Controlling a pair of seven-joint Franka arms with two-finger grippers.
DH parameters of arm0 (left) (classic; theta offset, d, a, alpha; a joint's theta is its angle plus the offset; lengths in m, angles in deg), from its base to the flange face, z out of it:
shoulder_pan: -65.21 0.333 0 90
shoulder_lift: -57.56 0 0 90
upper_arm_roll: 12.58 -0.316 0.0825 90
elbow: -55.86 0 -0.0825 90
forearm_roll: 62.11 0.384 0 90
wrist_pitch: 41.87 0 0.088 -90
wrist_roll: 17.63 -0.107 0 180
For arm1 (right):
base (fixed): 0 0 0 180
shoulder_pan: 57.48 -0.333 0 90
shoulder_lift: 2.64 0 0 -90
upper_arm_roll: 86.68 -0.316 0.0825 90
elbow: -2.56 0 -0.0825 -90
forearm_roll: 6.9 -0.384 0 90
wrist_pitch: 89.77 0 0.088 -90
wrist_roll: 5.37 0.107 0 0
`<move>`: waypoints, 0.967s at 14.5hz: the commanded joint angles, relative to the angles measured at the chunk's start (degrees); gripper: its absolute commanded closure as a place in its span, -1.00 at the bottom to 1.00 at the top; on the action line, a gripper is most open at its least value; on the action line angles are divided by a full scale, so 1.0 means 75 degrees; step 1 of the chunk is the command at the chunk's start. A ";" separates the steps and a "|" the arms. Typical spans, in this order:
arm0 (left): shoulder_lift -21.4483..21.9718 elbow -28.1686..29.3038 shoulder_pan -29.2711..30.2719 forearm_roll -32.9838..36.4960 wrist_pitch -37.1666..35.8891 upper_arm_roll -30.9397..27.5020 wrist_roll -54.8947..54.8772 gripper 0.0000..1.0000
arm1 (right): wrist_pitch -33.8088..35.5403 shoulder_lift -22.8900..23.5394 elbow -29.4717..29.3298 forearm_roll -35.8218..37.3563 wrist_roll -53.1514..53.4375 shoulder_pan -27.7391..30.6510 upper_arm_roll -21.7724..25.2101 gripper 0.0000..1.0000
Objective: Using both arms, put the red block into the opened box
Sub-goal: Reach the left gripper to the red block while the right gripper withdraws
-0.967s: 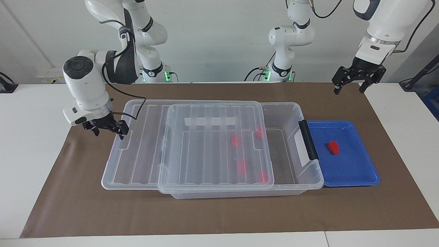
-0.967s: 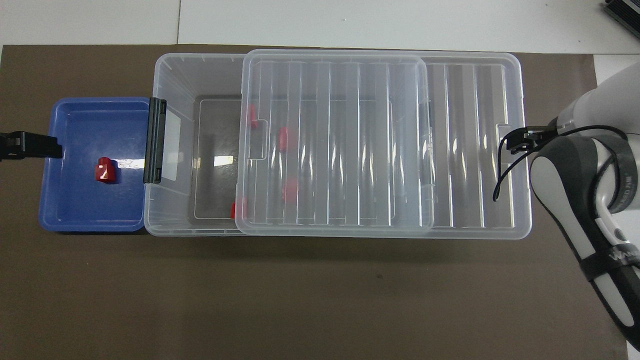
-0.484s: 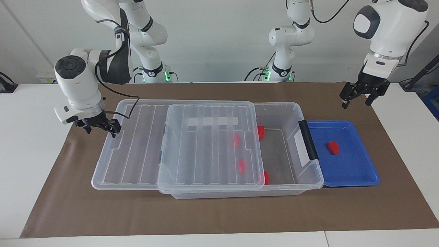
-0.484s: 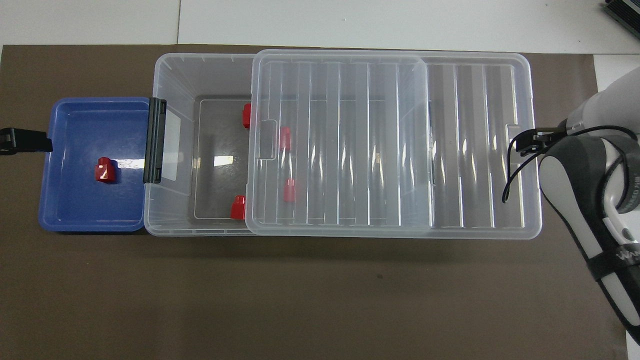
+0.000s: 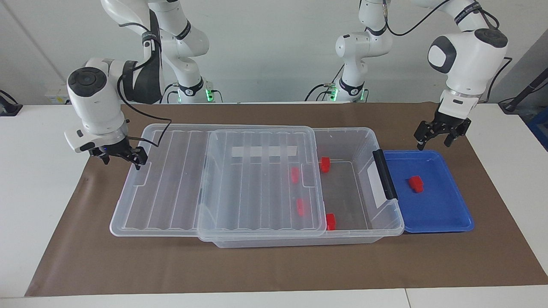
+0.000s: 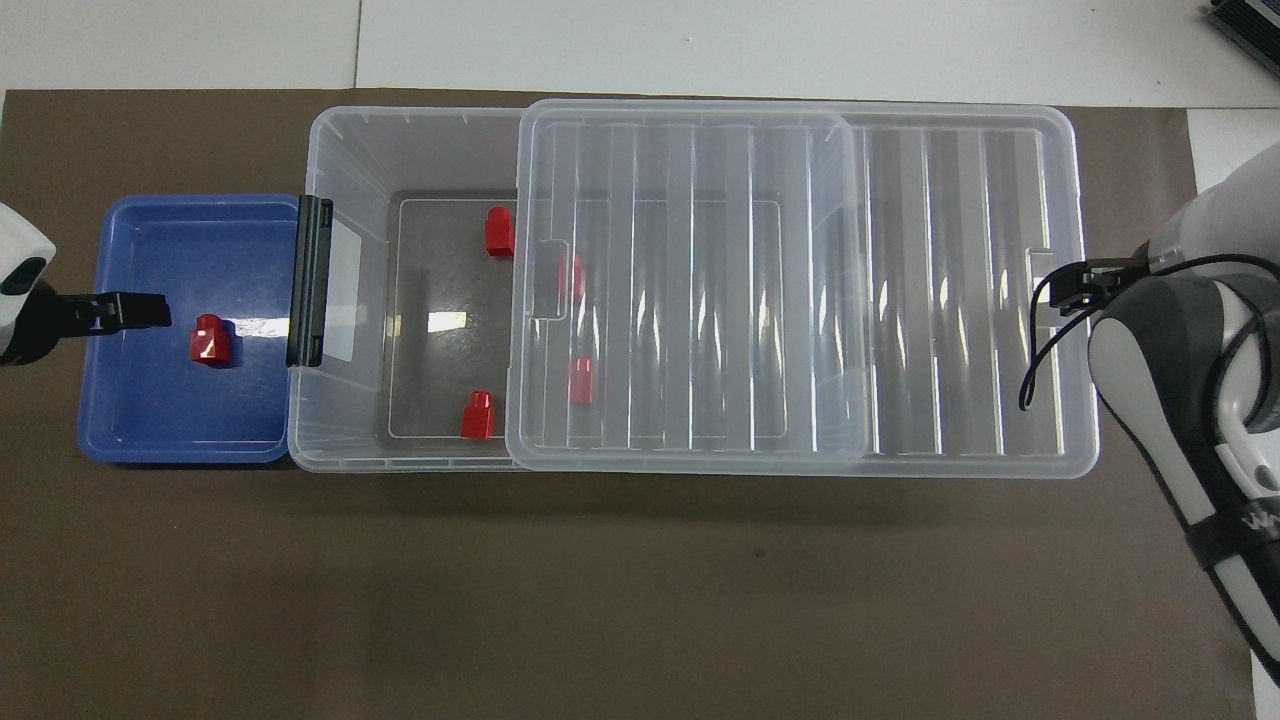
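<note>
One red block (image 5: 415, 183) (image 6: 209, 340) lies in the blue tray (image 5: 445, 214) (image 6: 150, 430). My left gripper (image 5: 433, 142) (image 6: 140, 310) hangs open over the tray, apart from the block. The opened box (image 5: 368, 132) (image 6: 340, 150) is a clear bin with a black handle (image 5: 384, 174). Its ribbed lid (image 5: 257, 184) (image 6: 690, 290) is slid toward the right arm's end. My right gripper (image 5: 122, 159) (image 6: 1065, 285) is open at the notch in the lid's outer end. Several red blocks (image 5: 325, 164) lie inside the box, some under the lid.
Brown paper (image 5: 274, 265) covers the table under the box and tray. Two thinner white arms with green-lit bases (image 5: 195, 92) stand at the robots' edge. White tabletop (image 5: 38, 192) lies past the lid at the right arm's end.
The lid has slid farther toward the right arm's end with my right gripper, uncovering two blocks in the box. My left gripper has come down toward the blue tray.
</note>
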 commanded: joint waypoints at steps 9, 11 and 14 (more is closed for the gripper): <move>-0.0811 0.0862 0.0372 0.0057 0.1558 0.0022 0.0194 -1.00 | 0.0721 -0.1321 -0.0436 -0.1661 -0.0087 0.0005 -0.0139 -1.00; -0.1102 0.0945 0.0407 0.0057 0.1921 0.0022 0.0171 -1.00 | 0.1176 -0.1521 -0.0540 -0.1721 -0.0052 0.0004 -0.0150 -1.00; -0.1676 0.0934 0.0407 0.0057 0.2589 0.0022 0.0148 -1.00 | 0.2009 -0.1463 -0.0857 -0.1721 0.0018 0.0016 -0.0127 -1.00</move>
